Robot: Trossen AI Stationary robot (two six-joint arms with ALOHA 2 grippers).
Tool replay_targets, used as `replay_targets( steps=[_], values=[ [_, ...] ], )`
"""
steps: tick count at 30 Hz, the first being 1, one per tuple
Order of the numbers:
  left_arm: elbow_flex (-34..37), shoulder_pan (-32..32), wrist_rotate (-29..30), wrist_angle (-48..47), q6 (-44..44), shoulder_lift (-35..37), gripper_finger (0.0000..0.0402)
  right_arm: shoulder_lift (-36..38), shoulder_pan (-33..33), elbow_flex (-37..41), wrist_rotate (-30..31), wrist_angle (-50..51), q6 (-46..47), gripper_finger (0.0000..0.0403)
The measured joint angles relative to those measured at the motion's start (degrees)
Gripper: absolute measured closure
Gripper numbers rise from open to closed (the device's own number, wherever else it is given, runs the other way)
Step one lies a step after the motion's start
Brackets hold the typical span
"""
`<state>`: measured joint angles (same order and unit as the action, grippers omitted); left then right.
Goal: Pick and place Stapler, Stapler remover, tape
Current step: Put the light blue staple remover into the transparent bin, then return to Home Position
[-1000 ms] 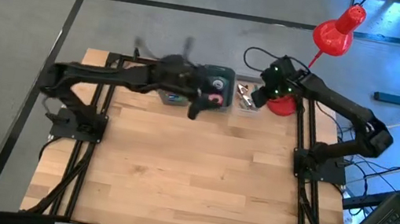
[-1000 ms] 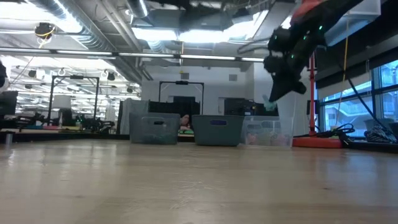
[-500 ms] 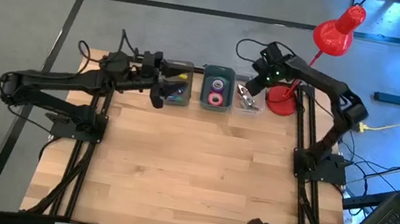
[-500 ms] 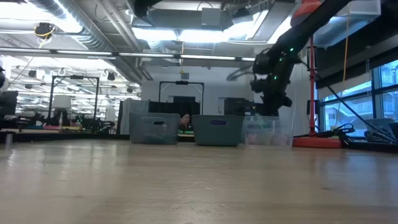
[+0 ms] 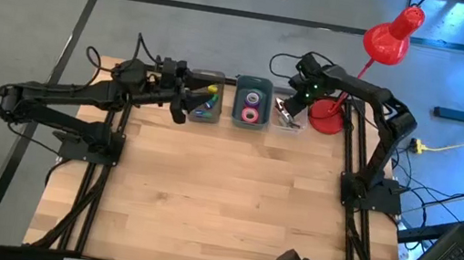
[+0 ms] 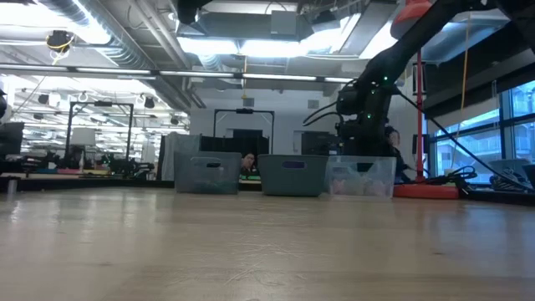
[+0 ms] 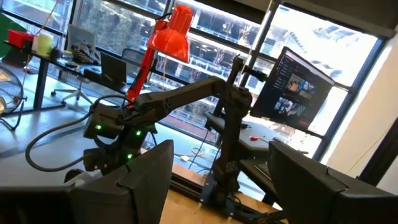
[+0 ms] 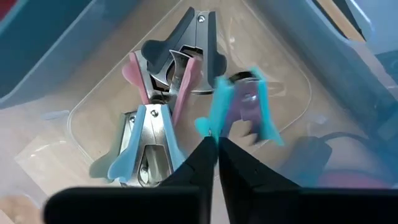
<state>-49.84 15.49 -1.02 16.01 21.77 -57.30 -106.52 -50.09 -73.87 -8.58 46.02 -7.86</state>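
Right wrist view: looking straight down into the clear bin (image 8: 292,68), with the right gripper (image 8: 216,144) poised over its contents, fingers (image 8: 193,168) pressed together on the handle of the teal and purple staple remover, just letting it go. At least four staple removers counted: the teal and purple one at the fingertips, and inside a dark grey one (image 8: 180,56), a pink one and a pale blue one, lying close together, the pink one touching the blue one.

Seen from the high view: three bins in a row along the far edge of the bench (image 5: 221,202), with the right gripper (image 5: 294,102) above the rightmost of them. Tape (image 5: 252,107) in the middle bin (image 5: 255,85); at least two rolls made out, one pinkish, full count not readable. Small coloured pieces (image 5: 206,103) in the left bin (image 5: 203,116), probably the staplers, too small to count. Left gripper (image 5: 182,104) just beside that left bin, off the bench top; from its own wrist, fingers (image 7: 149,180) standing well apart with nothing between them.

Judged step: the release of the carried staple remover into the clear bin. Next move calls for parting the right fingers first, then letting the teal and purple remover drop into the bin and lifting away. Worth watching: removers crowded together, so a neighbour could be nudged as it drops.

One red lamp (image 5: 391,39) beyond the bench on the right side.
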Motion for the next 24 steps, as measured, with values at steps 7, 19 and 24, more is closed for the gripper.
replay_targets(
  steps=[7, 19, 24],
  values=[
    [0.00, 0.00, -0.02, 0.00, 0.01, 0.00, 0.0154, 0.11, 0.00, -0.01, -0.47, -0.10, 0.04, 0.0311],
    [0.00, 0.00, -0.09, 0.00, 0.01, -0.02, 0.0154, 19.58, 6.98, -1.75, -3.52, 0.99, 5.31, 0.0288],
    [0.00, -0.01, -0.09, 0.00, 0.01, -0.02, 0.0154, 31.95, 17.06, 0.29, -3.28, -4.55, 14.17, 0.0344]
  ],
)
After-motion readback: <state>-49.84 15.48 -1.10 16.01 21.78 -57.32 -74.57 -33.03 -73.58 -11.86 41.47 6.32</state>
